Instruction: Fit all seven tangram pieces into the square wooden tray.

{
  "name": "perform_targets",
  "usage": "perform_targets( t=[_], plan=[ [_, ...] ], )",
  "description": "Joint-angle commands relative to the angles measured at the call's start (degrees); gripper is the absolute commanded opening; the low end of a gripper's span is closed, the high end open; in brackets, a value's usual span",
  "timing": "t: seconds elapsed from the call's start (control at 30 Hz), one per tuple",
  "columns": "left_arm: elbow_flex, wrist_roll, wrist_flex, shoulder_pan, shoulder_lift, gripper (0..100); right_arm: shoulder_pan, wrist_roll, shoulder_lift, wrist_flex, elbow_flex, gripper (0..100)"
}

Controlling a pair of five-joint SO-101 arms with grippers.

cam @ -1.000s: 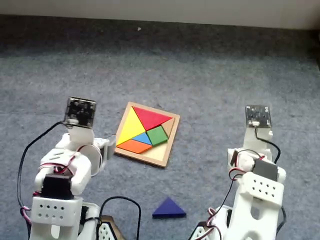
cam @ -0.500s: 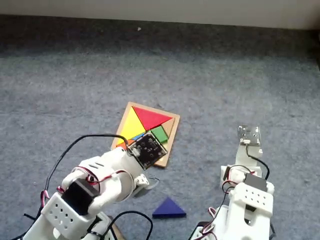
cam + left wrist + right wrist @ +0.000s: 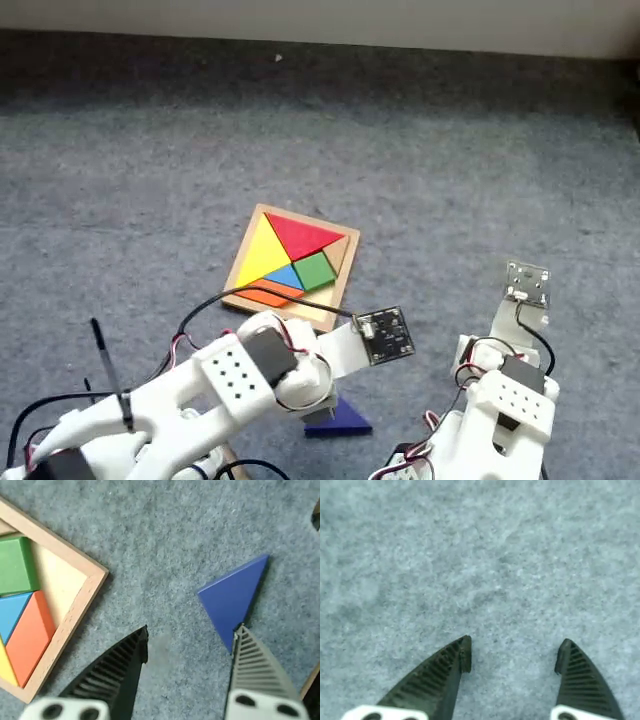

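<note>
Can make out most of the blue triangle [image 3: 340, 425] from above, with the rest tucked under the left arm [image 3: 240, 375]. From the left wrist: reading the left gripper [image 3: 192, 630] as spread wide, pinching nothing. Placing the triangle flat on the carpet [image 3: 450, 150] just ahead, one corner at the pale finger [image 3: 255, 670], bulk off to that side, not between the jaws. Seeing the tray [image 3: 75, 612] cut off, near the dark finger [image 3: 117, 670], not touching. From above, losing only a sliver of the orange piece [image 3: 266, 294] behind the arm's cable. Reading the right gripper [image 3: 515, 652] as spread too, over bare carpet.
</note>
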Motion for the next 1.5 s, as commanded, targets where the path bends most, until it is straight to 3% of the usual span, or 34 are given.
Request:
perform_targets(
  t=[0.0, 0.23, 0.47, 0.63, 0.83, 1.2, 1.47],
  plan=[
    [-3.7, -0.6, -3.8, 4.0, 5.5, 28, 2.0, -0.5, -0.8, -2.2, -1.3, 26.5],
    [-3.7, -0.3, -6.5, 8.6, 10.8, 28, 1.8, -0.5, -0.8, -2.9, -1.2, 26.5],
    [-4.4, 0.0, -11.2, 8.6, 17.0, 27, 1.8, -0.4, -0.8, -2.9, -1.2, 26.5],
    [-9.1, 4.0, -11.0, 8.6, 22.9, 27, 1.7, -0.3, -0.8, -2.9, -1.2, 26.5],
    [-13.2, 4.0, -8.1, 8.7, 27.5, 27, 1.7, -0.2, -0.8, -2.9, -1.2, 26.5],
    [-13.2, 4.1, -7.2, 8.5, 27.9, 13, 1.7, -0.1, -0.8, -3.8, -1.2, 26.5],
    [-14.7, 4.1, -1.0, 7.8, 24.0, 10, 1.7, -0.1, -0.8, -4.9, -1.1, 26.5]
  ],
)
